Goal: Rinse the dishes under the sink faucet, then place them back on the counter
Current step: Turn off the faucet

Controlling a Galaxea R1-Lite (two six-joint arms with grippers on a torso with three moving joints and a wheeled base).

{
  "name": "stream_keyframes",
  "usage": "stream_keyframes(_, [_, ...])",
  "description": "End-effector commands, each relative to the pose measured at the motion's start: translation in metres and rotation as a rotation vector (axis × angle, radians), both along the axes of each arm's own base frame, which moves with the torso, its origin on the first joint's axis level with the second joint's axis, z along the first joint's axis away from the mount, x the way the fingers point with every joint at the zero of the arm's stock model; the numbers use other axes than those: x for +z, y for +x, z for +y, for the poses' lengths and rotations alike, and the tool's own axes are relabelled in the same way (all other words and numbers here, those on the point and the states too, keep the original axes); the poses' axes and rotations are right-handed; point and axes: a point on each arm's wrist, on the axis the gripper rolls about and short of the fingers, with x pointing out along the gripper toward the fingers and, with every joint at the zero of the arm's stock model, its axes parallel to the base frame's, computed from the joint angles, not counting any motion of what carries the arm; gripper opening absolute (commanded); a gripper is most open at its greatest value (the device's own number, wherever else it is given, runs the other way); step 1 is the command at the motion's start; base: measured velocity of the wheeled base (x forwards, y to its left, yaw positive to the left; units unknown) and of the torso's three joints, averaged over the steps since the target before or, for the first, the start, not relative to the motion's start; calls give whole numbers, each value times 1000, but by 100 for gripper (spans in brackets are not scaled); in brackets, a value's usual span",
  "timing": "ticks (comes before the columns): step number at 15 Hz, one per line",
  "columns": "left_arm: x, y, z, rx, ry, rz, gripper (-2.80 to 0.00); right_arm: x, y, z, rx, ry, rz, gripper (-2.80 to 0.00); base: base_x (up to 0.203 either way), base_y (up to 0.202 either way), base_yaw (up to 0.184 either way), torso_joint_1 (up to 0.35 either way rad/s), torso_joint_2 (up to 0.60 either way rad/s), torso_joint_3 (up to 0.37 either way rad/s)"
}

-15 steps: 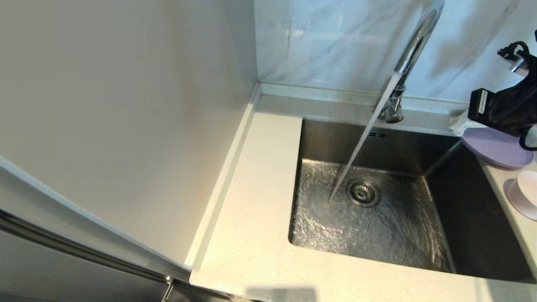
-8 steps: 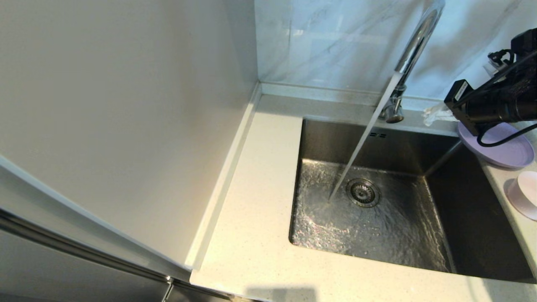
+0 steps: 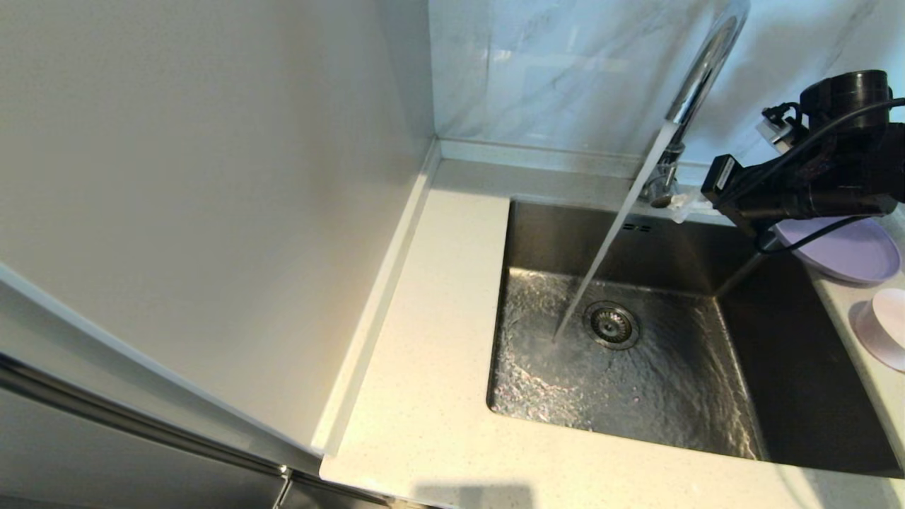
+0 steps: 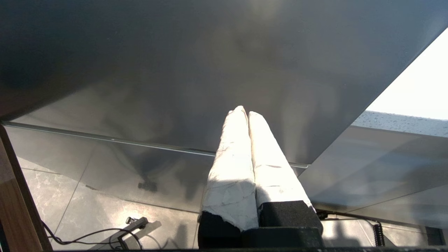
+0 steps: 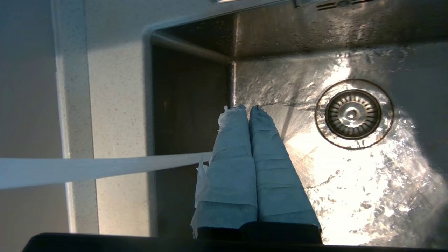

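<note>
Overhead, the right gripper (image 3: 684, 205), fingers pressed together and empty, reaches beside the running sink faucet (image 3: 696, 85); the left gripper (image 4: 244, 112), likewise closed, hangs parked elsewhere.

1. Sink faucet (image 3: 696, 85): polished chrome, mirror-glossy.
2. Basin (image 3: 657, 247): brushed steel, satin walls; floor wet & glittering; drain strainer (image 5: 353, 113) shiny ribbed metal.
3. Counter (image 3: 438, 367): cream stone-look, fine speckle, smooth, semi-matt.
4. Plate (image 3: 852, 251) at worktop's right edge: lavender plastic, smooth, low sheen.
5. Back wall (image 3: 565, 71): glossy marble-look.
6. Right gripper (image 5: 248, 108) fingers: wrapped in white, creased, papery tape, matt; left gripper (image 4: 244, 111) same.
</note>
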Motion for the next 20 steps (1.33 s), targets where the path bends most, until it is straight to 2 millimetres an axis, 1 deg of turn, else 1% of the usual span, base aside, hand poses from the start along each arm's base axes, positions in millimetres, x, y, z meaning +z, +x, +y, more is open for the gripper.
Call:
stream_keyframes(1, [0,0,0,0,0,0,-280,0,9,11,25,9,-9,-280,0,0,0,0,0,0])
stream_keyframes(4, [0,0,0,0,0,0,-280,5,21,22,42,22,-35,-280,0,0,0,0,0,0])
stream_keyframes(6, [0,0,0,0,0,0,-280,1,27,26,22,8,-35,-280,0,0,0,0,0,0])
stream_keyframes(10, [0,0,0,-1,0,0,-280,2,44,25,-62,-37,-72,-280,0,0,0,0,0,0])
stream_keyframes(14, [0,0,0,0,0,0,-280,-5,47,22,-110,-70,-55,-280,0,0,0,0,0,0])
stream_keyframes(16, [0,0,0,0,0,0,-280,-7,49,16,-130,-74,-55,-280,0,0,0,0,0,0])
stream_keyframes(17, [0,0,0,0,0,0,-280,-7,50,16,-133,-75,-64,-280,0,0,0,0,0,0])
stream_keyframes(20, [0,0,0,0,0,0,-280,-5,55,15,-142,-71,-165,-280,0,0,0,0,0,0])
